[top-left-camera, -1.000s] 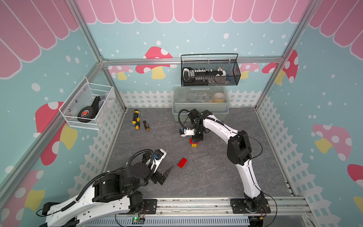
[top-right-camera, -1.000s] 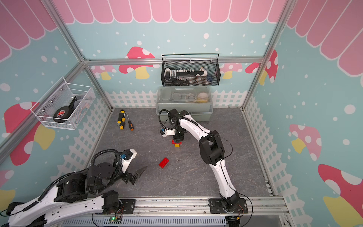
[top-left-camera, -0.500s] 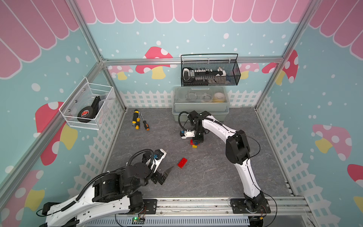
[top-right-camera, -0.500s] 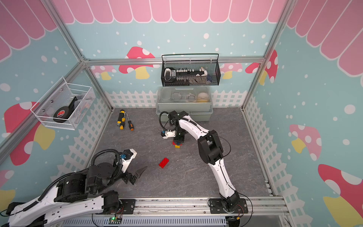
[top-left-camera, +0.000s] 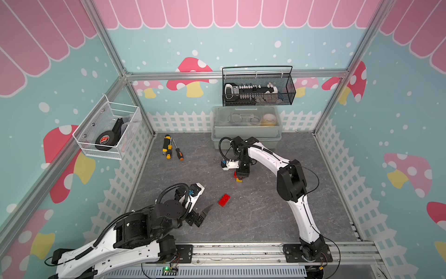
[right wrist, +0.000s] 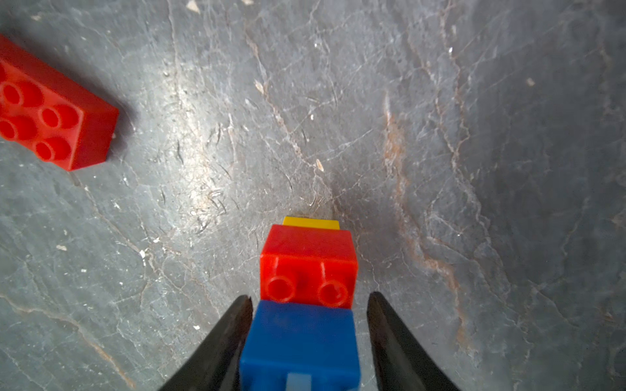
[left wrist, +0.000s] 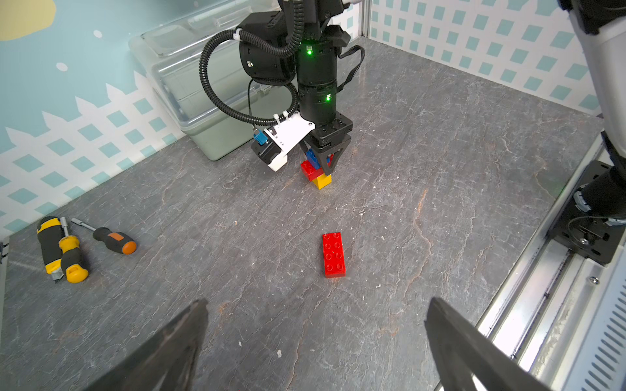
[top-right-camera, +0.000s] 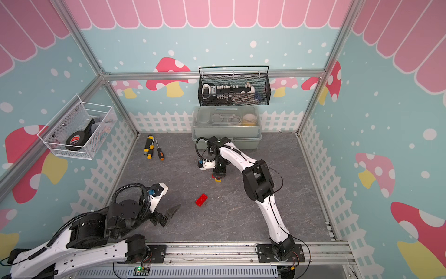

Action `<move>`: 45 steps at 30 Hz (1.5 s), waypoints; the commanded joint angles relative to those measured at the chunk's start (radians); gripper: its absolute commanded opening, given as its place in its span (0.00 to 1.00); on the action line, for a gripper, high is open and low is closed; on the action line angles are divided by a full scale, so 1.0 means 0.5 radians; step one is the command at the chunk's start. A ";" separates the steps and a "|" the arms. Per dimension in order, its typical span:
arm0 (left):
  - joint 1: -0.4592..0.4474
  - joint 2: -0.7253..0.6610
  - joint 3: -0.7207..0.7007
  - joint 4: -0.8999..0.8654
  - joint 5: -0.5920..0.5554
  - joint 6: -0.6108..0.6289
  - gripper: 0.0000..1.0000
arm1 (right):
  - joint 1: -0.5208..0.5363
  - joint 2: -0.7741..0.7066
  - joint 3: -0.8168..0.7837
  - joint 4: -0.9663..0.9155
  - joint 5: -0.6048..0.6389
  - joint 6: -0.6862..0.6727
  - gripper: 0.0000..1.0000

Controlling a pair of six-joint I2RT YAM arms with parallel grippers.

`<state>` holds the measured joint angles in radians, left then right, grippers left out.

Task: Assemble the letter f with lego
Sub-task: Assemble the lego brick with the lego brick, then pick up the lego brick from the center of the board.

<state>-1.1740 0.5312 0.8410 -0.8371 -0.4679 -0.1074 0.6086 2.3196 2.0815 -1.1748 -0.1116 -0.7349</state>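
The right gripper [right wrist: 309, 296] stood over the part-built letter f [left wrist: 316, 171] on the table [left wrist: 423, 162], jaws slightly parted either side of its top blue brick [right wrist: 299, 338], a gap showing, gripping nothing. The left gripper [left wrist: 317, 300] hung wide open and empty near the loose red brick [left wrist: 333, 254].

Yellow brick [right wrist: 311, 222]: only a thin strip shows past the stacked red brick [right wrist: 308, 252].
Blue brick [right wrist: 299, 342]: cut by the frame edge (one part unseen).
Loose red brick [right wrist: 50, 111]: partly out of frame.
Brick stack [top-left-camera: 239, 180]: in a top view, mostly under the right claw [top-left-camera: 242, 176].
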 commanded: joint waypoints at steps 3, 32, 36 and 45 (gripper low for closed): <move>-0.009 -0.009 0.042 -0.041 0.003 0.031 0.99 | -0.015 -0.105 -0.027 0.060 -0.038 0.029 0.60; -0.009 -0.154 0.027 -0.052 -0.169 -0.040 0.99 | 0.454 -0.775 -1.055 0.729 -0.151 -0.045 0.67; -0.008 -0.175 0.025 -0.053 -0.158 -0.062 0.99 | 0.514 -0.823 -1.167 0.847 -0.151 -0.148 0.67; -0.009 -0.289 0.009 -0.066 -0.265 -0.123 0.99 | 0.561 -0.894 -1.301 1.009 -0.220 -0.227 0.67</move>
<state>-1.1740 0.4091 0.8410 -0.8433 -0.5583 -0.1432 0.8791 1.9034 1.4391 -0.7059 -0.1810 -0.7944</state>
